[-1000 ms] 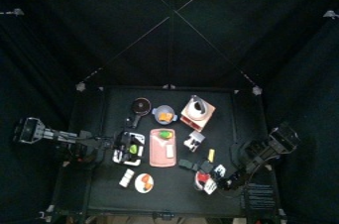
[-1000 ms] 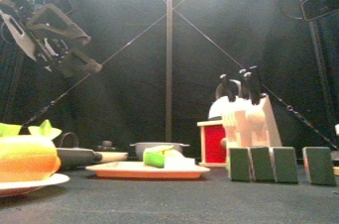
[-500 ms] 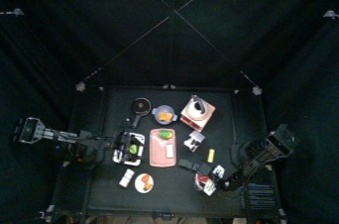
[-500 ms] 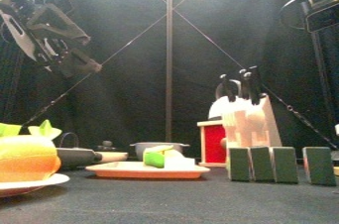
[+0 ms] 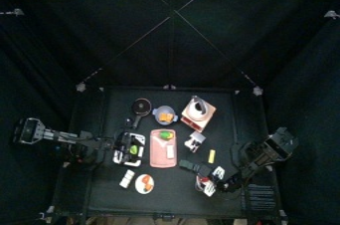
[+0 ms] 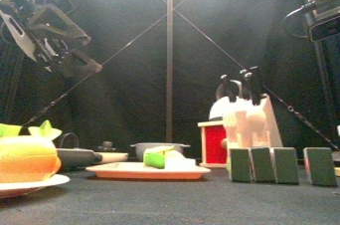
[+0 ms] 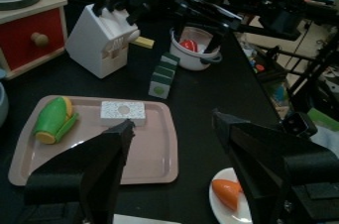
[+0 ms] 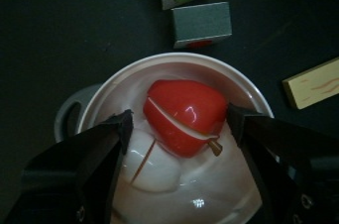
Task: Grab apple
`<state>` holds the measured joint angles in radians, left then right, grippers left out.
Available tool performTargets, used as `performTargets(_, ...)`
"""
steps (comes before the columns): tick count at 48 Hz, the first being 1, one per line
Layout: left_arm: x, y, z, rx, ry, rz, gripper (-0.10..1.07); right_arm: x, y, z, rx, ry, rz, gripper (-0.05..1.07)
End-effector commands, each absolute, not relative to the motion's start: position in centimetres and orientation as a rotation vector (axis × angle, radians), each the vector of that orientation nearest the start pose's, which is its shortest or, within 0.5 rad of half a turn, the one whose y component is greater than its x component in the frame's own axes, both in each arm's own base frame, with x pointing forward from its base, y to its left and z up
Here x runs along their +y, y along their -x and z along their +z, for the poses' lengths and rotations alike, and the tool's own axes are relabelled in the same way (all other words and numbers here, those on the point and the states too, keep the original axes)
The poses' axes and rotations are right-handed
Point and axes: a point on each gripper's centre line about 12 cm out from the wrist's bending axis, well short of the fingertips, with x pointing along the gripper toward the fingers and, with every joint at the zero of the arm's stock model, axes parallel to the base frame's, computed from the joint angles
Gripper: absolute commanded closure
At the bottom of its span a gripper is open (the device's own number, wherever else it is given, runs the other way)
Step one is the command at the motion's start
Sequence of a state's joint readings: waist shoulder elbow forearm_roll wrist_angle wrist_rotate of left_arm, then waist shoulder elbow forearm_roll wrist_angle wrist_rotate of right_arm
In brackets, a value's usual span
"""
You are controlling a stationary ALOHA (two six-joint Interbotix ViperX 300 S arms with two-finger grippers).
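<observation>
since a second ago the right arm has come down a little over the front right of the tabletop (image 5: pixel 106 119); in the front view it still hangs at the upper right, and the left arm has not shifted. the right pincer (image 8: pixel 179 183) now hangs right over a white bowl (image 8: pixel 245 173), its two black jaws spread wide, one on each side of the bowl and closed on nothing. inside the bowl lies the apple (image 8: pixel 185 116), red, with a thin pale stripe across it and a small stem at one edge. it looks more like a rounded wedge than a ball, and its longer axis runs slantwise from the broad rounded end to the narrower stem end; the stem end points toward the pincer side of the right wrist view. a whitish lump lies beside it in the bowl. past the bowl on the dark tabletop stand two grey-green blocks (image 8: pixel 200 20), and a tan strip shows at the edge. from above, the bowl (image 5: pixel 202 181) sits near the front right corner with the right pincer (image 5: pixel 217 180) at it. the left pincer (image 7: pixel 172 164) hangs over the left side, jaws wide apart and empty, above a pink tray (image 7: pixel 79 159) with a green piece (image 7: pixel 54 124) and a white card; a white knife block (image 7: pixel 103 38) stands beyond.
</observation>
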<state>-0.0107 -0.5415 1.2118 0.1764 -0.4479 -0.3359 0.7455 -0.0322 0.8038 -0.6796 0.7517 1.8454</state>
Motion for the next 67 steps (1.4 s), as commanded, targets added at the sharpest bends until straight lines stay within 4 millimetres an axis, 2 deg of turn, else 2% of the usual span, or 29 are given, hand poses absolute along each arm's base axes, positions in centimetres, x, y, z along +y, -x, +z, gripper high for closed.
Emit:
performTargets(1, -1.1, -24.8, 20.7, 0.217, 0.183, -0.066, 0.00, 15.8, -24.6, 12.1, 1.038, -0.398, -0.480, 0.02)
performTargets(22, -1.1, -24.8, 20.7, 0.217, 0.185, -0.066, 0.00, 16.1, -24.6, 12.6, 1.032, -0.419, -0.473, 0.26)
performTargets(43, -1.1, -24.8, 20.6, 0.219, 0.183, -0.066, 0.00, 16.4, -24.1, 16.1, 0.975, -0.439, -0.464, 0.27)
performTargets(67, -1.1, -24.8, 20.6, 0.219, 0.183, -0.066, 0.00, 16.6, -24.4, 17.4, 0.943, -0.438, -0.449, 0.27)
